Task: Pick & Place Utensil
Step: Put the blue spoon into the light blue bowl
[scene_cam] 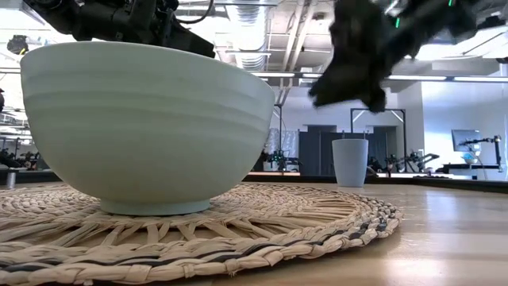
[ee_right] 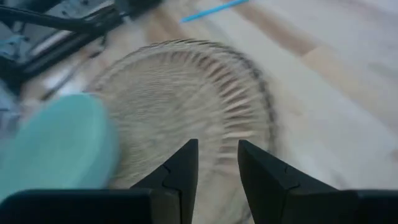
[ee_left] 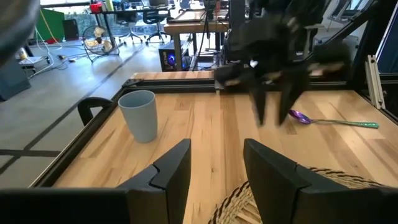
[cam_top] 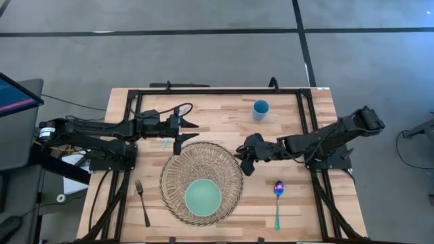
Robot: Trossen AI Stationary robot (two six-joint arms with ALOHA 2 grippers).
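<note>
The spoon (cam_top: 278,194) lies flat on the counter (cam_top: 224,115) near its front right corner, the purple bowl end pointing to the far edge and the green handle to the front edge. Nothing touches it. The right tool (cam_top: 245,160) hangs above the counter at the right rim of the mat (cam_top: 178,166), well apart from the spoon. Its fingers (ee_right: 186,163) stand narrowly apart and hold nothing. The left tool (cam_top: 180,135) is over the far edge of the mat, with its fingers (ee_left: 177,168) open at a moderate gap, also empty. A pale green bowl (cam_top: 203,197) stands on the front part of the mat. The fork (cam_top: 142,202) lies near the front left corner, and a blue cup (cam_top: 260,109) stands near the far edge.
</note>
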